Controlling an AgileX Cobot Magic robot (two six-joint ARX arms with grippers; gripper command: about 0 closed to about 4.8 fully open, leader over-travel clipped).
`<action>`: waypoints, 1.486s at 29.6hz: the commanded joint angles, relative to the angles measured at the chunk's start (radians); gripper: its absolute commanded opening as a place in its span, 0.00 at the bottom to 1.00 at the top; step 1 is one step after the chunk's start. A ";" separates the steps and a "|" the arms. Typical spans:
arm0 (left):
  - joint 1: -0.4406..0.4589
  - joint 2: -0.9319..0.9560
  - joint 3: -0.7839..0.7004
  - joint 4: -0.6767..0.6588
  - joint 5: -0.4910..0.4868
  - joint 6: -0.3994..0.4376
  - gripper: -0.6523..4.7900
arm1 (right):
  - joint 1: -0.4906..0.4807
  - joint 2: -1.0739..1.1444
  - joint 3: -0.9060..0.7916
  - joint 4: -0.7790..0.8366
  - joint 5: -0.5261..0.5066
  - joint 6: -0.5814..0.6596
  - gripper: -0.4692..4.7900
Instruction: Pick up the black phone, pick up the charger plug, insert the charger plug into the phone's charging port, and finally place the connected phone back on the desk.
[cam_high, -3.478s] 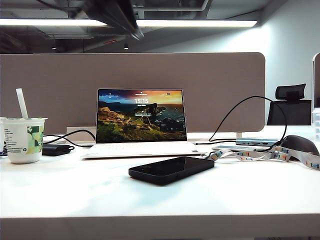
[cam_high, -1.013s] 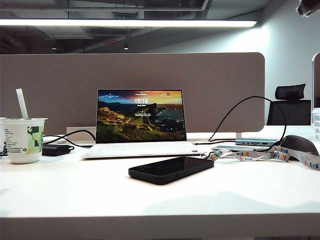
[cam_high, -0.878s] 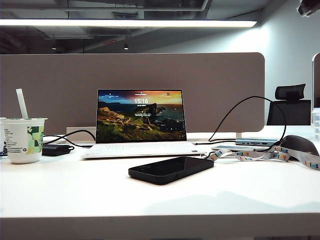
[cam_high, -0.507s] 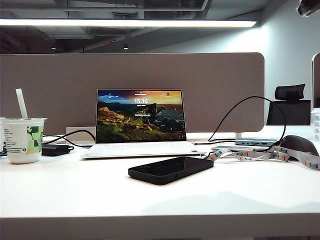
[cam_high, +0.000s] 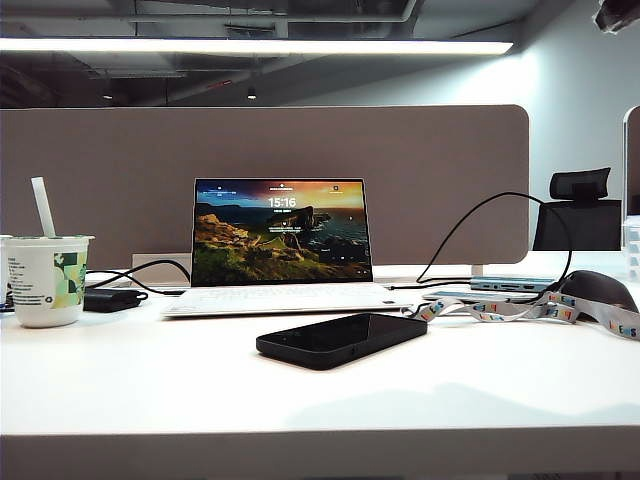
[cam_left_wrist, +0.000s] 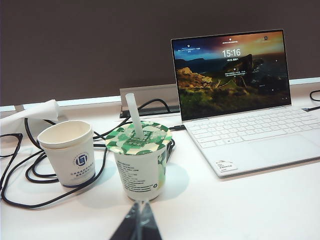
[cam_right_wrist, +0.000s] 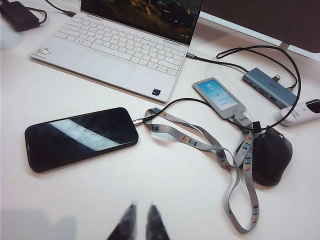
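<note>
Right gripper (cam_right_wrist: 140, 220), jaws nearly closed and empty, hovers over the desk (cam_right_wrist: 175, 190) near the black phone (cam_right_wrist: 80, 137), which lies flat with the charger plug (cam_right_wrist: 137, 121) seated (apparently); left gripper (cam_left_wrist: 139, 222), closed, hangs beside the yogurt cup (cam_left_wrist: 140, 160); nothing seems left but retreat.

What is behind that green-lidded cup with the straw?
Behind the cup lie black cables and a grey-brown divider panel; a paper cup stands beside it. Whatever sits directly behind it is hidden.

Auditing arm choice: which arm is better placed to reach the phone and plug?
Right, likely: the right gripper hangs near the black phone and charger plug; the left gripper faces the straw cup, phone outside its view.
</note>
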 joint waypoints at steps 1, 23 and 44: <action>0.000 0.000 0.000 0.004 0.000 -0.003 0.11 | 0.000 -0.001 0.003 0.013 0.000 0.001 0.16; 0.000 0.000 0.000 0.004 0.000 -0.003 0.11 | -0.303 -0.164 -0.360 0.568 -0.200 0.001 0.16; 0.000 0.000 0.000 0.003 0.001 -0.003 0.11 | -0.650 -0.601 -0.645 0.562 -0.209 0.000 0.16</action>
